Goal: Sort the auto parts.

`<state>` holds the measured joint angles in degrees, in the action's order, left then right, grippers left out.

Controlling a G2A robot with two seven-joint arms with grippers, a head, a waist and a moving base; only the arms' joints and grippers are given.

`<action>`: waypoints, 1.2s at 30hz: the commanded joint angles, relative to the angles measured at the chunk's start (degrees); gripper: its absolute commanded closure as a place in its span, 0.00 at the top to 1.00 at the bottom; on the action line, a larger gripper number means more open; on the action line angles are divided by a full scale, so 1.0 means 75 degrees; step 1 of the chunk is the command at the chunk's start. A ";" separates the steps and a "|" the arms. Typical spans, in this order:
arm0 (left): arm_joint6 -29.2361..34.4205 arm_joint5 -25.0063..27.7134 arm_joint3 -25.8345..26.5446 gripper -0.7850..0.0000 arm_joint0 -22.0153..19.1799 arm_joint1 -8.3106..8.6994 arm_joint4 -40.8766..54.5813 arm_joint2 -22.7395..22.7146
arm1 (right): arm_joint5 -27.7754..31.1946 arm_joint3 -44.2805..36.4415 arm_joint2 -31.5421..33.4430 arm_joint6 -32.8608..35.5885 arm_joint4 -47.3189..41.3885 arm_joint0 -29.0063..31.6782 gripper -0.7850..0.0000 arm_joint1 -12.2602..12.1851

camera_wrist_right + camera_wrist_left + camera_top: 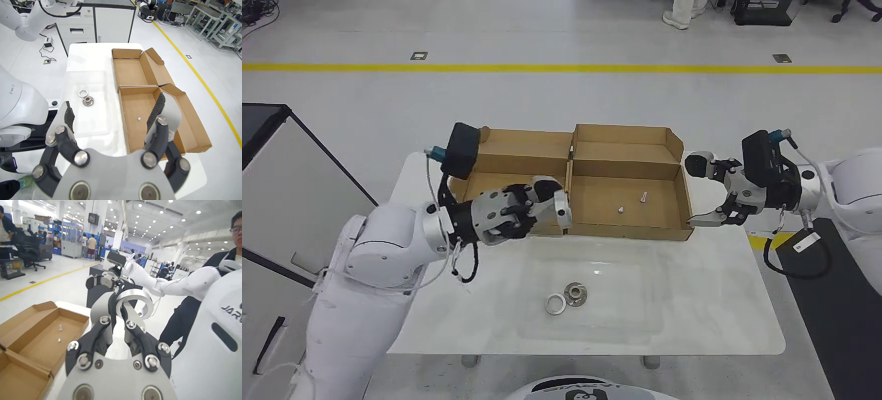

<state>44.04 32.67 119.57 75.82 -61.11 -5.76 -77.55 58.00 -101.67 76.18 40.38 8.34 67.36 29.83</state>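
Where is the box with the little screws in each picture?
Top view: the screw box is the right-hand one of two boxes.
Left wrist view: the farther box, two screws inside.
Right wrist view: the nearer box, one screw showing.
Shared landmark: the yellow floor line beyond the boxes.

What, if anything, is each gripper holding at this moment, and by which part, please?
The left gripper clamps a silver metal ring by one side of its wall. The right gripper is open and holds nothing.

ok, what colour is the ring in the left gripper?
Plain silver metal. The ring in the left gripper shows best in the left wrist view.
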 commanded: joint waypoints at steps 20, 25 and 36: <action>0.0036 -0.2257 -0.1992 0.00 -0.2041 -0.0187 -0.3100 0.1506 | 0.0000 0.0000 0.0000 0.0000 0.0000 0.0000 1.00 0.0000; 0.0218 -0.2552 -0.2556 0.00 -0.2318 -0.0219 -0.3590 0.1747 | 0.0000 0.0000 0.0000 0.0000 0.0000 0.0000 1.00 0.0000; 0.0187 -0.2948 -0.2925 0.00 -0.2516 -0.0279 -0.3715 0.1957 | 0.0000 0.0000 0.0000 0.0000 0.0000 0.0000 1.00 0.0000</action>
<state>45.44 10.55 97.63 56.94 -63.20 -33.63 -62.87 58.00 -101.67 76.18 40.38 8.34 67.36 29.83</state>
